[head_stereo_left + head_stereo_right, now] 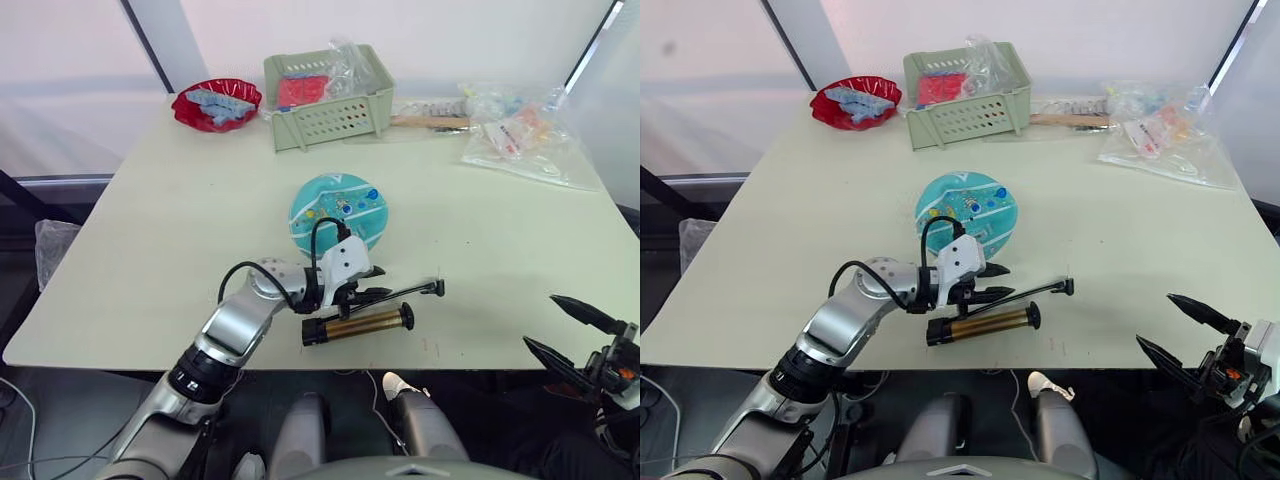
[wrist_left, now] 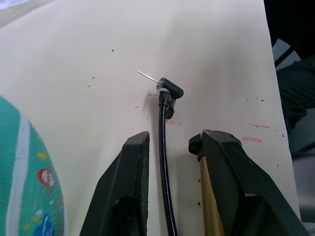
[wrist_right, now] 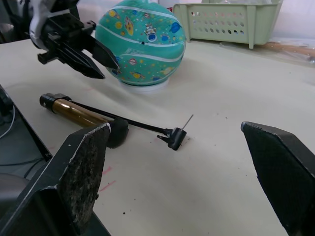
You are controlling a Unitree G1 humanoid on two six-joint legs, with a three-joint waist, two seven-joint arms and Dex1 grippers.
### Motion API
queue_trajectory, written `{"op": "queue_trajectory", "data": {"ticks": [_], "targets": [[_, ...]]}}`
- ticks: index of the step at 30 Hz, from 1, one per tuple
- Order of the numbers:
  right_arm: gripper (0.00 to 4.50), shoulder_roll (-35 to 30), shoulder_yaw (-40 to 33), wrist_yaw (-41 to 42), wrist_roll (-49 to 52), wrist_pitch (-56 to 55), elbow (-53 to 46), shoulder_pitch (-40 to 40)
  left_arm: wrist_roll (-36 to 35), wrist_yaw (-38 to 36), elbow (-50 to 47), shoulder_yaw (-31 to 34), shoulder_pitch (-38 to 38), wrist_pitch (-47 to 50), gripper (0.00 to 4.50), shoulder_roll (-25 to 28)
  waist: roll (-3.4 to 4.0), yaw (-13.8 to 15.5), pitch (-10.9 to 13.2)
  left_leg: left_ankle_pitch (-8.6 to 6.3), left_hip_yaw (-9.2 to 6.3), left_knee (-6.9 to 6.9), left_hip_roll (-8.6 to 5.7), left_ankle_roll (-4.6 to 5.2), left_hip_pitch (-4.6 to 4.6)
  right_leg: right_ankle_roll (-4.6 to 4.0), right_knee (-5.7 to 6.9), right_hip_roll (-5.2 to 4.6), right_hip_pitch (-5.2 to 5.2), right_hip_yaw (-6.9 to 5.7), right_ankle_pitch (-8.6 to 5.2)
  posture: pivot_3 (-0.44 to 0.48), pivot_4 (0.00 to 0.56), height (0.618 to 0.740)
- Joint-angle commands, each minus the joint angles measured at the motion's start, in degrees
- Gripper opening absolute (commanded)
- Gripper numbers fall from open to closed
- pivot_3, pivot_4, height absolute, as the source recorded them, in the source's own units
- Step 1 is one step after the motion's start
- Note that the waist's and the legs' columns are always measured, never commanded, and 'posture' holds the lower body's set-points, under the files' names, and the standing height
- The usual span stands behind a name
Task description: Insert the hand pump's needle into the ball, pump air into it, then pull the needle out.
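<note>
Along your table's (image 1: 180,230) far edge, you have a red bowl (image 1: 216,104) holding something pale blue at the far left corner. Just right of it stands a pale green perforated basket (image 1: 328,98) with red contents and crumpled clear plastic. Toward the far right corner lie a wooden-handled tool (image 1: 430,121) and clear plastic bags (image 1: 520,135) of small colourful items.

The left end effector (image 1: 372,283) hides part of the hand pump's (image 1: 358,324) hose.

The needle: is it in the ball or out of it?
Out. The needle lies bare on the table, apart from the ball, beyond the open left pincer.
</note>
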Motion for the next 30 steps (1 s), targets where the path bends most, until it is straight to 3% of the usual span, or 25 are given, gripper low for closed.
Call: {"op": "queue_trajectory", "data": {"ticks": [1, 13, 30], "targets": [[4.50, 0.04, -1.97, -0.18, 0.82, -1.10, -3.12, 1.30, 2.66, 1.72, 2.80, -1.84, -2.73, -0.03, 1.81, -2.16, 0.00, 0.09, 0.00, 0.00, 0.00, 0.00, 0.00, 0.00, 0.00, 0.00, 0.00, 0.00, 0.00, 0.00, 0.00, 0.000, 0.150, 0.736], [4.50, 0.32, -1.25, -1.64, 0.49, -0.60, -5.15, 1.83, 9.00, 3.46, 13.63, -7.37, -9.26, -0.65, 1.81, -9.03, 0.00, 0.18, 0.00, 0.00, -0.01, 0.07, -0.03, 0.00, -0.04, 0.02, 0.00, 0.00, 0.02, -0.01, 0.01, 0.000, 0.150, 0.736], [4.50, 0.61, -2.12, -3.88, 0.38, -1.12, -6.34, 3.21, 14.59, 6.91, 20.00, -10.03, -9.53, 1.92, 1.81, -14.76, 0.01, 0.11, 0.00, 0.00, -0.04, 0.06, -0.03, 0.00, -0.04, 0.02, 0.00, 0.00, 0.01, -0.01, 0.01, 0.000, 0.150, 0.736]]}}
